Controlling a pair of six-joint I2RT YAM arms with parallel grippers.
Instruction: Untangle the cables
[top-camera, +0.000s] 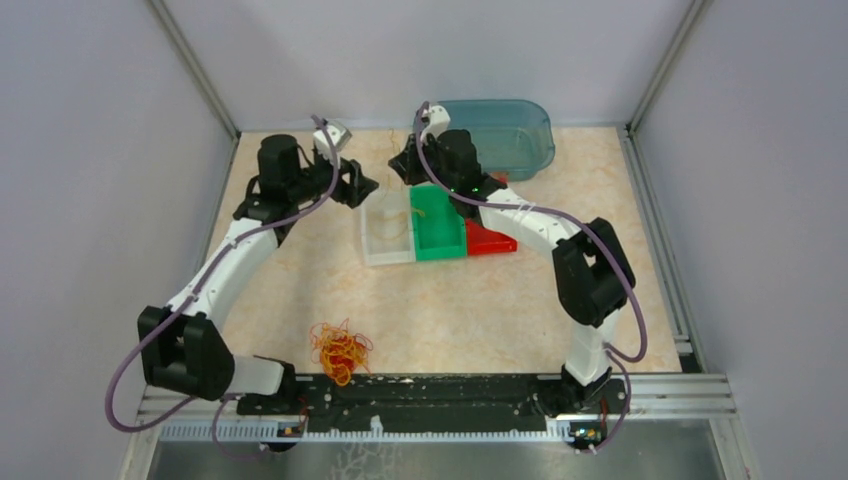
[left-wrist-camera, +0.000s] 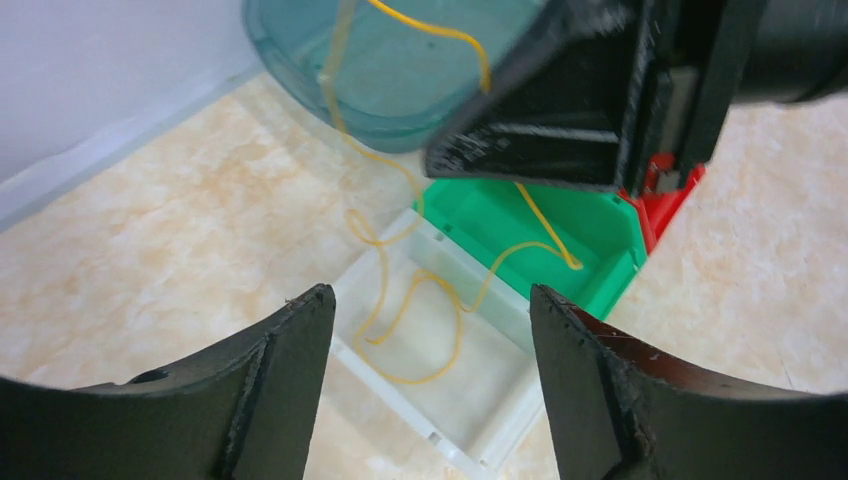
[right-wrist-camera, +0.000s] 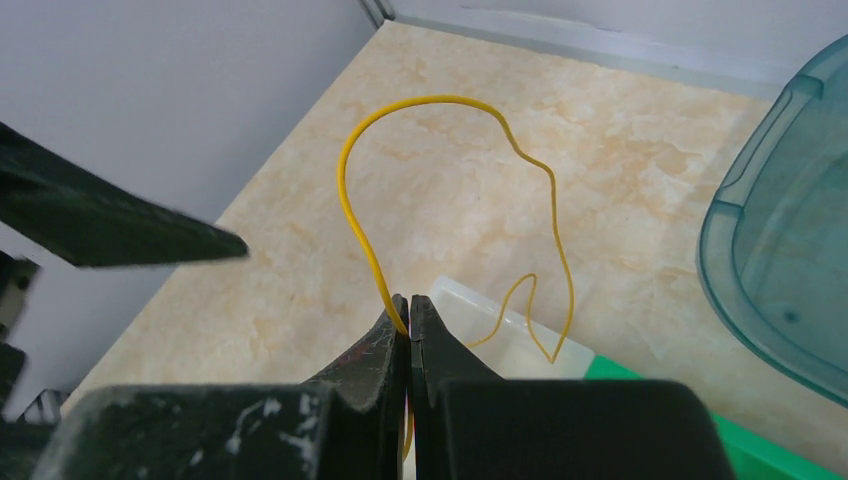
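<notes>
The cables, a small red, orange and yellow clump, lie on the table near the arm bases. One yellow cable is apart from it. My right gripper is shut on this cable, which arcs up and then hangs down. Its lower end lies looped in the clear bin and crosses the wall into the green bin. My left gripper is open above the clear bin's back left corner, with nothing between its fingers. In the top view the left gripper and right gripper face each other closely.
Three small bins stand side by side mid-table: clear, green, red. A teal tub sits behind them at the back. Grey walls close in the left, back and right sides.
</notes>
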